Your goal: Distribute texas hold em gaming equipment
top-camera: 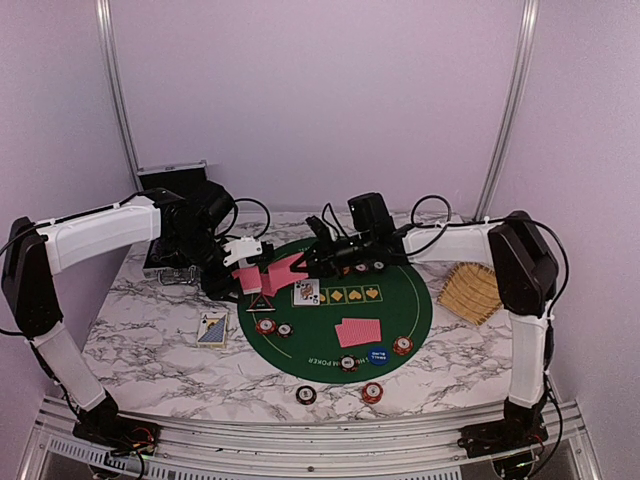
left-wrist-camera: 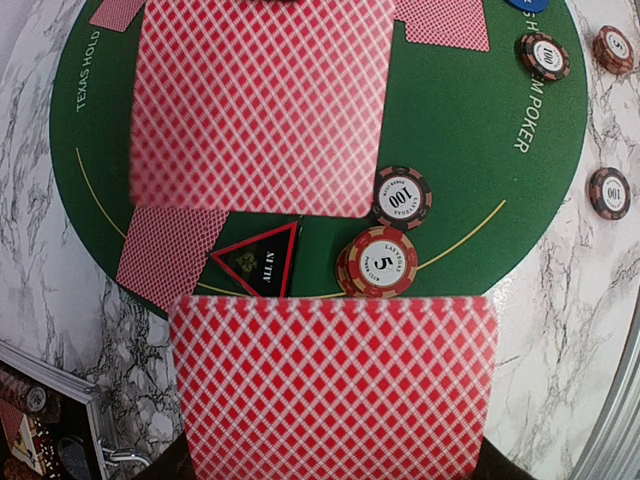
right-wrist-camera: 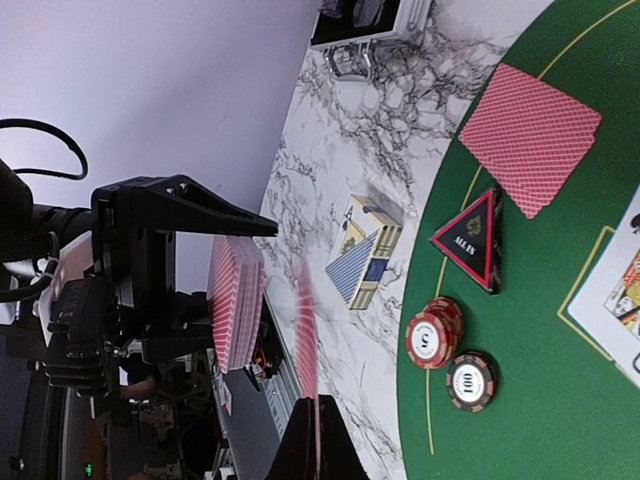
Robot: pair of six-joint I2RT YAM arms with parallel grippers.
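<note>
Right claw (right-wrist-camera: pixel 308 432) pinches one blurred card (right-wrist-camera: pixel 306 330) edge-on; left claw (right-wrist-camera: pixel 236 298) clamps a deck (right-wrist-camera: pixel 228 280) largely hiding its fingers.

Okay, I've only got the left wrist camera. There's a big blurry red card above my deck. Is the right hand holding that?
Observer: Yes. The right hand is shut on that card, which shows edge-on in its wrist view, beside the deck in the left hand.
Operator: Any cards face up on the mat?
Observer: One face-up card, at the left end of the marked row on the mat.
Operator: Anything off the mat besides chips?
Observer: A card box lies on the table, on the left arm's side.
</note>
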